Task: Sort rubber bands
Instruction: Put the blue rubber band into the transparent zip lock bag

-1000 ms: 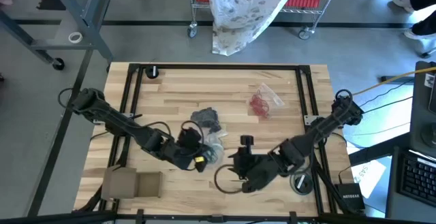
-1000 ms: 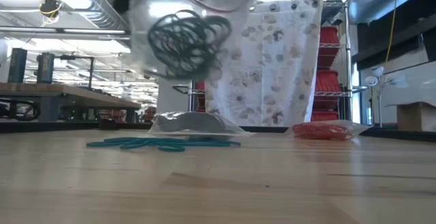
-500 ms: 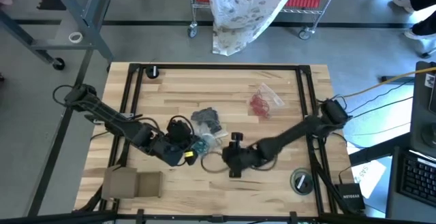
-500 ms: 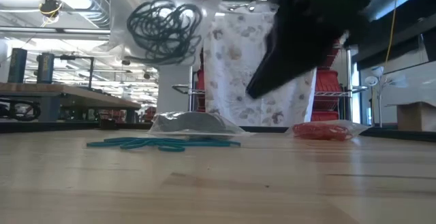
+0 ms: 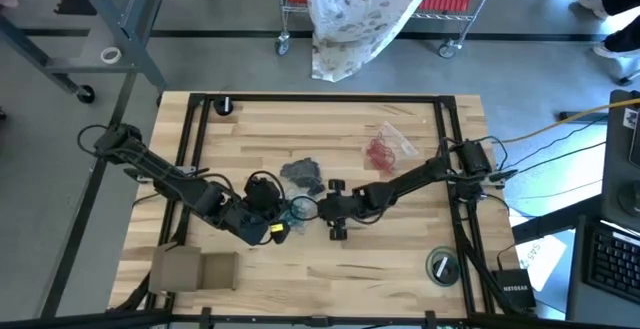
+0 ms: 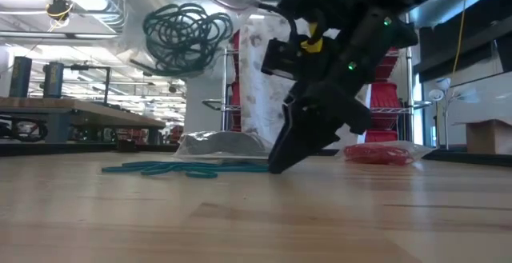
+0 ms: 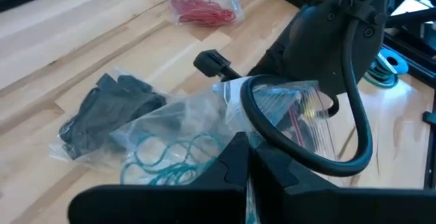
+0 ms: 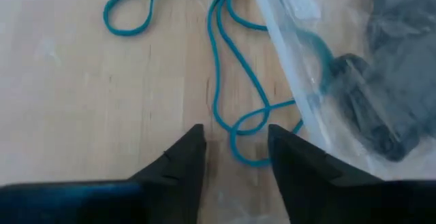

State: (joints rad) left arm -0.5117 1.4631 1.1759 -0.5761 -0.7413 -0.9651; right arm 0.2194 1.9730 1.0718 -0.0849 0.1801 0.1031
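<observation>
A few loose teal rubber bands (image 8: 225, 67) lie on the wooden table (image 5: 400, 259) near its middle. My right gripper (image 8: 235, 157) is open and down at the table, one finger on each side of a teal loop; whether it touches the loop I cannot tell. It also shows in the low view (image 6: 280, 161). My left gripper (image 7: 246, 157) is shut on a clear bag (image 6: 188, 35) holding teal rubber bands, raised above the table. A bag of dark grey bands (image 5: 303, 174) and a bag of red bands (image 5: 383, 151) lie flat farther back. My left gripper pinches the clear bag between its two shut fingers at an edge of the plastic (image 7: 235, 132); one layer or several, I cannot tell. The bag hangs clear of the table, with the teal bands (image 7: 163, 161) bunched inside it.
A cardboard box (image 5: 195, 269) sits at the near left corner, and a round roll (image 5: 440, 266) at the near right. A small black object (image 5: 225, 106) stands at the far left. Black frame rails (image 5: 195, 149) run along the table's sides.
My right gripper has swung from the near right side toward the table's middle and come down to the loose teal bands. My left gripper has shifted a little toward the left and far edges with the bag, which has stayed lifted.
</observation>
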